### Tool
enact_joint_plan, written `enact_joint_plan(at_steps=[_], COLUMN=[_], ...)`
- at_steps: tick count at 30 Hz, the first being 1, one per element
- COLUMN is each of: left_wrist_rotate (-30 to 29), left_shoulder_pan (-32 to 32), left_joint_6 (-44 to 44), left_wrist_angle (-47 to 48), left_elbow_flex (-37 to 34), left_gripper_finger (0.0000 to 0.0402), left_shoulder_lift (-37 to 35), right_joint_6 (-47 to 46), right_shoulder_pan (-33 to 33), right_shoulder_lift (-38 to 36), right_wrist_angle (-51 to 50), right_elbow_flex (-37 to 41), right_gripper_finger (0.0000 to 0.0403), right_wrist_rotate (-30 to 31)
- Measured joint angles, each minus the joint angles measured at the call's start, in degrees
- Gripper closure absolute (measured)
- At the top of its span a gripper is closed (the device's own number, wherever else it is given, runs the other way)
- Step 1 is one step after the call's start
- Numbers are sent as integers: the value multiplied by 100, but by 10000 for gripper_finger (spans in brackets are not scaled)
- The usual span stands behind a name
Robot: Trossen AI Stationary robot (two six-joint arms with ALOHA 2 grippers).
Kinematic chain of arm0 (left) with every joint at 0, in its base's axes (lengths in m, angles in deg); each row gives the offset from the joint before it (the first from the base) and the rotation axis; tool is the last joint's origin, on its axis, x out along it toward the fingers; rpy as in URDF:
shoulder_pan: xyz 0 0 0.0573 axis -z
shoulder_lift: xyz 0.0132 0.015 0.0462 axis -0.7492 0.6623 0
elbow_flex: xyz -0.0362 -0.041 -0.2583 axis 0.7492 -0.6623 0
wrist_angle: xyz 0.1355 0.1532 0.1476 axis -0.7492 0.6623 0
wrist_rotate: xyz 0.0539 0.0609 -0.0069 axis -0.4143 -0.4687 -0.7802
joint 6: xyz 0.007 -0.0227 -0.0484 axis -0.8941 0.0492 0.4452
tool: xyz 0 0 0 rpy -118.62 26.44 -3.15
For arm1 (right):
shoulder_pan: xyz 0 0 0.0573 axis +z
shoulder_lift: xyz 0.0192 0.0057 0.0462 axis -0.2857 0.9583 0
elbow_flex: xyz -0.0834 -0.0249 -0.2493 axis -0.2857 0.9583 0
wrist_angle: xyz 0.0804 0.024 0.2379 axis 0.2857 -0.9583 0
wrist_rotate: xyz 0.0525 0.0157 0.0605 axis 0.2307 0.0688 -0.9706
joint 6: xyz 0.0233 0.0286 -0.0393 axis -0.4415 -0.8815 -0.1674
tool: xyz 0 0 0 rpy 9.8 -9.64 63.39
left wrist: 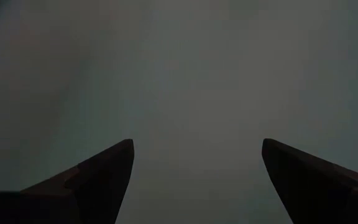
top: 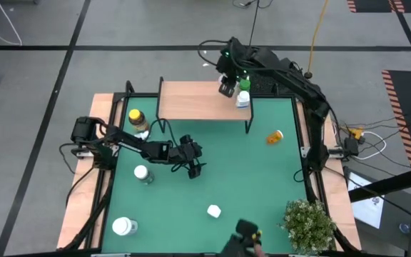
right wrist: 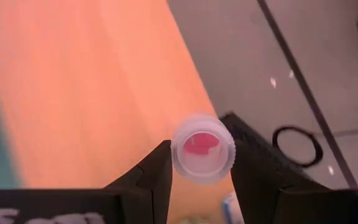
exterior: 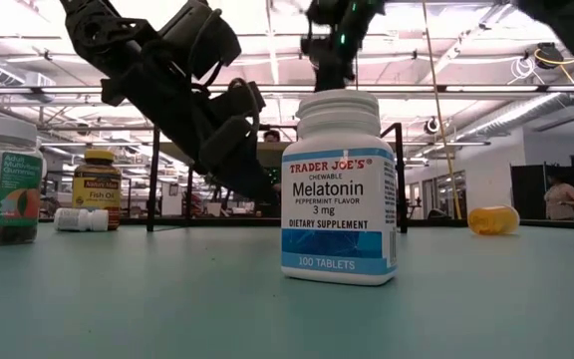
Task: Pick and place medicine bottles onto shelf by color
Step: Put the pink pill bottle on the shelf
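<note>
Small white-capped bottle (right wrist: 202,147) was pinched between the right pincer's (top: 228,87) two fingers; in the right wrist view its top faced the camera with a pink patch showing through. It was held above the far right part of the shelf (top: 191,101), the light-wood board on black legs at the back of the green surface (top: 248,178). A green-capped bottle and a white-capped white bottle (top: 243,94) stood on the shelf's right end, just beside that pincer.

Other bottles, none held:
- amber bottle (top: 275,136) lay on its side on the mat, right of the shelf
- yellow-capped fish oil bottle (top: 137,118) stood left of the shelf, with a small white bottle (top: 142,133) lying on its side just beside it
- white bottle (top: 143,173) stood left of centre, near the left arm
- large white-capped jar (top: 124,227) sat at the near left corner
- Trader Joe's melatonin bottle (exterior: 339,188) stood upright near the front edge, closest to the low camera

Left pincer (top: 193,165) hung low over bare mat mid-surface, fingers (left wrist: 98,180) spread wide, nothing between them.

Leafy potted plant (top: 309,223) sat at the near right corner. A person (exterior: 563,195) showed in the room far behind.
</note>
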Motion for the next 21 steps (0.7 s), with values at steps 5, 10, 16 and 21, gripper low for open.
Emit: enact_joint_plan(at_steps=[5,10,16,21], left_wrist_rotate=[0,0,0,0], left_shoulder_pan=[0,0,0,11], left_joint_6=[-126,-151,-36,180], left_wrist_angle=[21,42,232,317], left_elbow_flex=[0,0,0,0], left_gripper_finger=[46,46,46,46], left_shoulder_lift=[0,0,0,0], right_joint_6=[177,194,206,227], right_shoulder_pan=[-325,-411,-391,-399], right_shoulder_lift=[356,429,426,424], right_wrist_angle=[-218,-259,-235,-269], right_elbow_flex=[0,0,0,0], right_gripper_finger=[275,275,275,275], right_wrist_rotate=[-11,-258,-473,-473])
